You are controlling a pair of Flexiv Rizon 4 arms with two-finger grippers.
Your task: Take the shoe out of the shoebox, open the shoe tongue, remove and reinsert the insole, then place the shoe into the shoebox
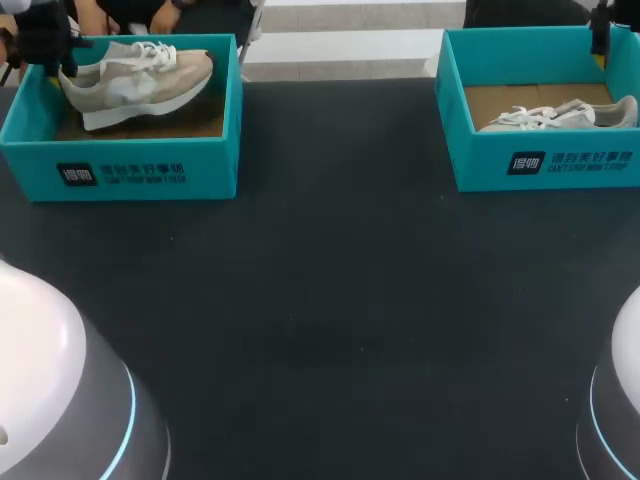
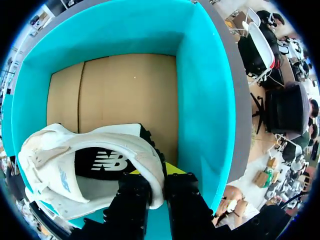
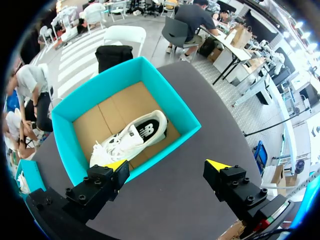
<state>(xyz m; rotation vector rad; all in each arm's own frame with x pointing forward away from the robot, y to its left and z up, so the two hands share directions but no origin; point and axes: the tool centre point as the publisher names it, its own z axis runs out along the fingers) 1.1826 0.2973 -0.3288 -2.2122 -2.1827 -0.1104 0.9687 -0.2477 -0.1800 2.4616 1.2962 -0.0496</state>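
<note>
Gripping the heel collar of a beige sneaker (image 1: 140, 80) (image 2: 60, 160), the left gripper (image 1: 45, 45) (image 2: 155, 175) has one yellow-tipped finger inside the shoe and one outside, closed on the collar from both sides. The sneaker sits within the teal left shoebox (image 1: 120, 170) (image 2: 205, 100), heel at the box's left end and toe toward its right wall. Bare brown cardboard floor shows ahead of the shoe. Whether the sole rests on that floor cannot be told.

A second teal shoebox (image 1: 540, 160) (image 3: 70, 145) stands well apart from the left shoebox, on the right side of the dark table (image 1: 330, 300). A white sneaker (image 1: 555, 115) (image 3: 132, 137) sits upright in it. The right gripper (image 1: 600, 30) (image 3: 166, 165) hangs above that second box's far corner, fingers spread wide and holding nothing.
</note>
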